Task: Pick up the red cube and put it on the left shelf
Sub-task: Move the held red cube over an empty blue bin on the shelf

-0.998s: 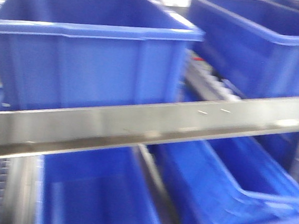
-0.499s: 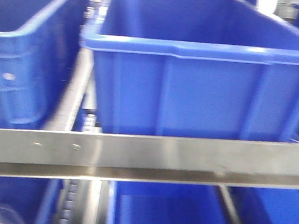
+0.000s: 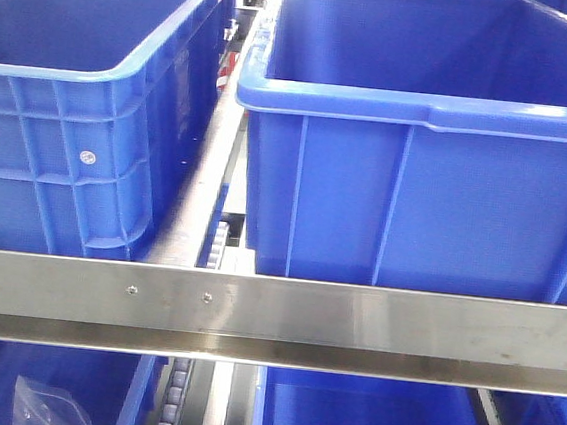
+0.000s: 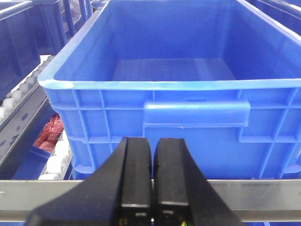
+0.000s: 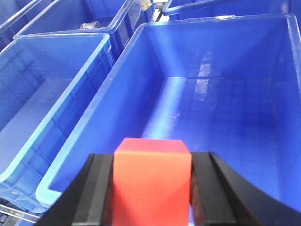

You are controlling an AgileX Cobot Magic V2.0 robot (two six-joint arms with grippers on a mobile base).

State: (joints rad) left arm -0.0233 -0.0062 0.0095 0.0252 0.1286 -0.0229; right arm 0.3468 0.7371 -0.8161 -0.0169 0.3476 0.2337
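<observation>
The red cube (image 5: 152, 181) sits between the black fingers of my right gripper (image 5: 152, 160), which is shut on it and holds it above the near end of an empty blue crate (image 5: 263, 141). The left shelf shows as a flat steel front rail (image 3: 353, 320) with roller tracks (image 3: 177, 403) and big blue crates on its tiers. My left gripper (image 4: 152, 143) is shut and empty, just in front of a steel rail (image 4: 263, 200) and a blue crate (image 4: 197, 113). Neither gripper shows in the front view.
Two blue crates (image 3: 71, 122) (image 3: 429, 166) stand side by side on the upper tier, more below. A clear plastic bag (image 3: 38, 410) lies in the lower left crate. Red mesh-bagged items (image 4: 49, 132) lie beside white rollers (image 4: 59, 160). More blue crates (image 5: 42, 94) stand left of the right gripper.
The front view has swung across the shelf: the crates slid rightward in frame, the rail went from slanted to level, and the blur has gone.
</observation>
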